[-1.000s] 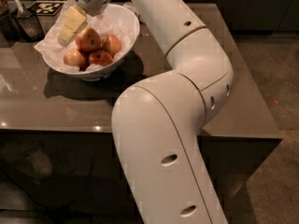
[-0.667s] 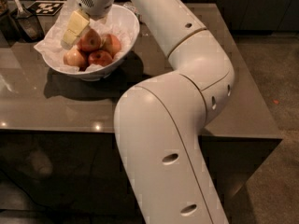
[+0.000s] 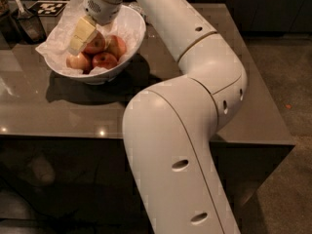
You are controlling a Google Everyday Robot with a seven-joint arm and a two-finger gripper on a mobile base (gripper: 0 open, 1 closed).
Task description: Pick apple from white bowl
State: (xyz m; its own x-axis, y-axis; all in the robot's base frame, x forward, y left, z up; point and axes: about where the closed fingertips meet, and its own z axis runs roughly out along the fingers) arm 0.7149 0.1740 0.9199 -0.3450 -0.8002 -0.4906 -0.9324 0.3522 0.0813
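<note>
White, smooth arm segments [image 3: 168, 145] fill about a quarter of your view. The arm rises from the bottom edge, bends sharply at a rounded elbow on the right, then stretches back up and to the left across a dark grey-brown table [image 3: 58, 113]. Its wrist ends over the white bowl [image 3: 133, 39], which sits on the far left part of the table and is lined with crumpled white paper [image 3: 57, 39].

From the wrist, the gripper [image 3: 77, 42] angles down and to the left into the bowl, its pale yellow tip lying over the fruit. You cannot tell from this angle whether it is parted or clamped on anything.

Four apples lie close together in the bowl. The apple [image 3: 98, 44], red-orange and the largest, sits toward the back, touching the gripper's yellow tip and partly hidden by it. A second reddish apple [image 3: 117, 46] is just to its right. A deep-red apple [image 3: 105, 60] lies in front, with a paler yellow-pink apple [image 3: 78, 61] beside it on the left.
</note>
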